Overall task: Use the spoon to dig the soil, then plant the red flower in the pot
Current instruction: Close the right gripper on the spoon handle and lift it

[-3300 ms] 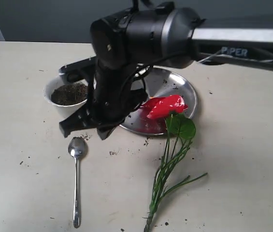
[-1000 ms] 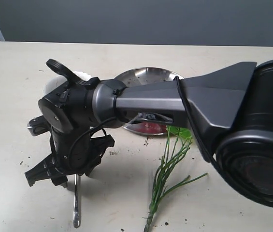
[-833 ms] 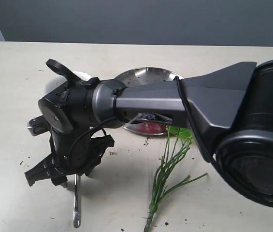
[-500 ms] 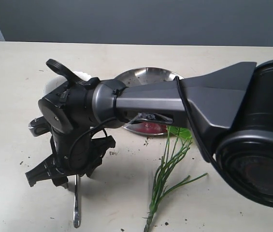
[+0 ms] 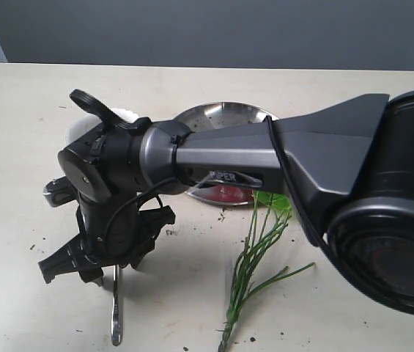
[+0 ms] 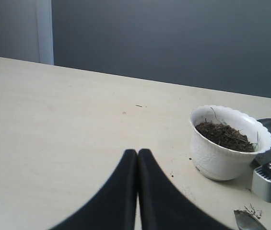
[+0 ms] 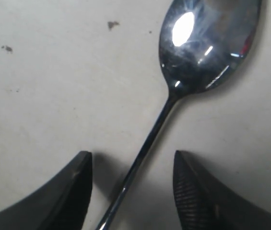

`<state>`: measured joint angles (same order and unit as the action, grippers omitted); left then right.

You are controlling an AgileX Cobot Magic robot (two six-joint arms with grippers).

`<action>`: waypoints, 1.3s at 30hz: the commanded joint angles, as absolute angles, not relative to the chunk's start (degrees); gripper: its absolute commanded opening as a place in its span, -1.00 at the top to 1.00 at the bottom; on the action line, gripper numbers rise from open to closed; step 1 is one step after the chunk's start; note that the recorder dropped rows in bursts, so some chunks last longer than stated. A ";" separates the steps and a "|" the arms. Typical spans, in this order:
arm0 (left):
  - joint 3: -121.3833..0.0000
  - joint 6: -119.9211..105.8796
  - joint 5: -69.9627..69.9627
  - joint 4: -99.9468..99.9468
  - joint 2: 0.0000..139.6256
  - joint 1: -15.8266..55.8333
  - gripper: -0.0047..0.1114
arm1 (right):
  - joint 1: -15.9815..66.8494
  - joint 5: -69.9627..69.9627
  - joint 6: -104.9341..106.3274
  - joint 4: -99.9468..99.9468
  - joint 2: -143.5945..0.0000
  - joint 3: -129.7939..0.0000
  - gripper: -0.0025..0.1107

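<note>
The silver spoon (image 7: pixel 207 43) lies flat on the table, and its thin handle (image 5: pixel 116 312) sticks out from under my right gripper (image 5: pixel 102 268). That gripper (image 7: pixel 131 156) is open and low over the table, one finger on each side of the handle and neither touching it. The white scalloped pot (image 6: pixel 229 143) holds dark soil (image 6: pixel 224 135); in the exterior view only a sliver of the pot (image 5: pixel 79 133) shows behind the right arm. The red flower (image 5: pixel 228 194) is mostly hidden, its green stems (image 5: pixel 254 257) trailing over the table. My left gripper (image 6: pixel 137 153) is shut and empty, some way from the pot.
A round steel plate (image 5: pixel 221 114) sits behind the right arm, with the bloom lying against its near rim. Soil crumbs (image 5: pixel 171 232) are scattered around the spoon. The right arm's bulk (image 5: pixel 324 169) spans the right half of the exterior view.
Since 3.3 s ago the right arm has swung down from beside the pot, so its open gripper now straddles the spoon handle. Over the last second almost nothing moved.
</note>
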<state>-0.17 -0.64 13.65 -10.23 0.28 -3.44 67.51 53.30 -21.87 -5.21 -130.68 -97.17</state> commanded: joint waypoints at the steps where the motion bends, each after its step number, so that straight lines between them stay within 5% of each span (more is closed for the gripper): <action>1: 0.00 -0.58 13.72 -10.13 0.00 -3.30 0.91 | 67.42 53.65 -21.69 -5.42 -130.58 -97.45 0.07; 27: 0.00 -0.58 13.72 -10.13 0.00 -3.30 0.91 | 67.42 54.08 -21.58 -5.97 -133.89 -97.45 0.09; 35: 0.00 -0.58 13.72 -10.13 0.00 -3.30 0.91 | 67.42 61.57 -20.73 -5.85 -133.89 -97.45 0.96; 39: 0.00 -0.58 13.72 -10.13 0.00 -3.30 0.91 | 67.42 62.90 -19.62 -5.85 -133.89 -97.45 0.97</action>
